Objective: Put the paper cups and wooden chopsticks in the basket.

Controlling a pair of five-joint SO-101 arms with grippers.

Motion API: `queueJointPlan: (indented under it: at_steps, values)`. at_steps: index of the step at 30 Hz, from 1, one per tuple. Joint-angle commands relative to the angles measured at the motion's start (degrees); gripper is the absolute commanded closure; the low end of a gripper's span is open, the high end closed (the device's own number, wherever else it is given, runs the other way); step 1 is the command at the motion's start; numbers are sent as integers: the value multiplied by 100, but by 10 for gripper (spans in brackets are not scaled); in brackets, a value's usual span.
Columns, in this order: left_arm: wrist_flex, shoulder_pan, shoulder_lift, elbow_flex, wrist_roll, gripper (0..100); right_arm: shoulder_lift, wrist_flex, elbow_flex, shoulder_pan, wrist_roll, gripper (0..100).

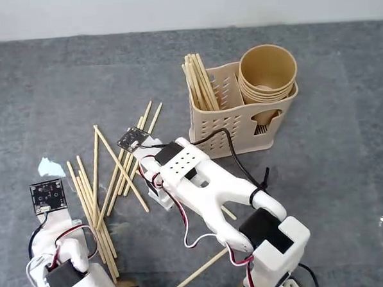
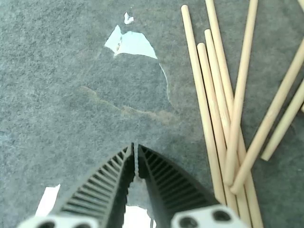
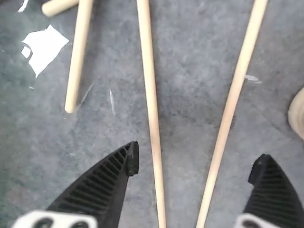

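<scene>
A beige slotted basket stands at the back right. It holds stacked paper cups and a bundle of wooden chopsticks. Several loose chopsticks lie scattered on the grey mat at the left. My right gripper hangs open low over the mat. Two chopsticks run between its fingers, untouched. My left gripper is shut and empty, just above bare mat, with several chopsticks lying beside it.
The right arm stretches from the front edge across the middle toward the chopstick pile. The left arm sits at the front left corner. White paper scraps lie on the mat. One chopstick lies near the front edge.
</scene>
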Motion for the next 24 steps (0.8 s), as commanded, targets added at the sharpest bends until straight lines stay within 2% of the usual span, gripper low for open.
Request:
queueJointPlan:
  at_steps: [1,10,17,21,24]
  values:
    - [44,-44,-105,-48,-35,988,22,-48,-264,-13,-53,623]
    - [44,-44,-105,-48,-35,988,910,-444,-290,-13,-44,643]
    - [44,-44,-105,-48,-35,988,646,-444,-290,-13,-26,916]
    - [44,-44,-105,-48,-35,988,593,-444,-290,-13,-18,989]
    - [44,-44,-105,-48,-35,988,576,-391,-290,-13,-18,991]
